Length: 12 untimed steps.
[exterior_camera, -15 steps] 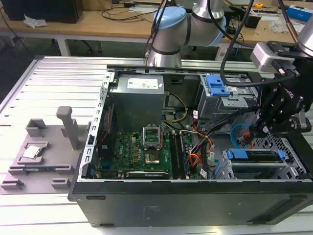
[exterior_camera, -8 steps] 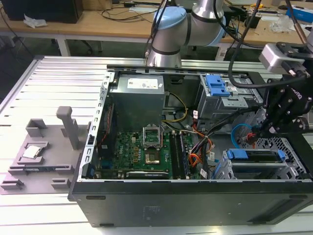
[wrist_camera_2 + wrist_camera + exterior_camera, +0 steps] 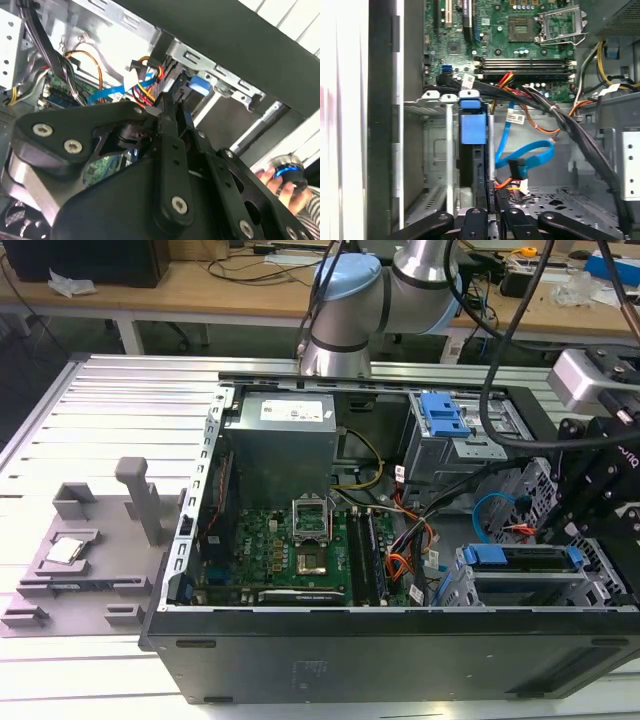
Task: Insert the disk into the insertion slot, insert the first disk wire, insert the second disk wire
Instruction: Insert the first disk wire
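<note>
First wrist view: your claw (image 3: pixel 490 195) is drawn narrow, its tip just beside the edge of the disk (image 3: pixel 472 127), which sits edge-on in the insertion slot (image 3: pixel 437 150). A blue cable (image 3: pixel 530 152) loops near the claw, with the motherboard (image 3: pixel 520 45) beyond. In the exterior view, the disk lies in the slot inside the open computer case (image 3: pixel 400 650) on the counter (image 3: pixel 100 420).

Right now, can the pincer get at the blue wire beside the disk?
Probably yes. In the first wrist view the blue wire loops in open space beside the disk, close to the pincer, with nothing lying over it. The black cable bundle passes nearby but looks clear of it.
</note>
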Each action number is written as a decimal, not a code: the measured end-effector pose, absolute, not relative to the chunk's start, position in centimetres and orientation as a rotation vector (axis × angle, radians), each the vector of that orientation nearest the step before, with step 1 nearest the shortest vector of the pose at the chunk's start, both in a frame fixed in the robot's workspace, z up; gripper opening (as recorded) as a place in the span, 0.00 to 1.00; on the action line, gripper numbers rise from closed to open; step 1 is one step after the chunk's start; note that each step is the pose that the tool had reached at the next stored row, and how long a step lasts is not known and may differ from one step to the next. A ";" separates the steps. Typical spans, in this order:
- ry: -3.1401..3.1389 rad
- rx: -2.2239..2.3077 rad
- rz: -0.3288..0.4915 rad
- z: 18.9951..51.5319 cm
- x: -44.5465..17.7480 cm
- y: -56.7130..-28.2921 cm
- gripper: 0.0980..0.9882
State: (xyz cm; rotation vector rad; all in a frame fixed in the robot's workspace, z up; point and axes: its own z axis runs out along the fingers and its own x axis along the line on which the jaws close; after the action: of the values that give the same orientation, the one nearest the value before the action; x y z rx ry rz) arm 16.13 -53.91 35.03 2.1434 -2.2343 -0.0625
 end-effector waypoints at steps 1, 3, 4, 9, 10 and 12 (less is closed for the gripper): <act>-2.234 2.143 -0.062 35.0 16.1 -53.9 0.11; -2.234 2.143 -0.062 35.0 16.1 -53.9 0.11; -2.234 2.143 -0.062 35.0 16.1 -53.9 0.11; -2.235 2.144 -0.062 35.0 15.2 -53.9 0.19; -2.235 2.144 -0.062 35.0 15.0 -53.9 0.19; -2.234 2.144 -0.062 35.0 14.9 -53.9 0.19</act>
State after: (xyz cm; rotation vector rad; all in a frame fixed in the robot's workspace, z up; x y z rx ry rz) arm 14.88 -53.94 35.03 2.1439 -2.2343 -0.0616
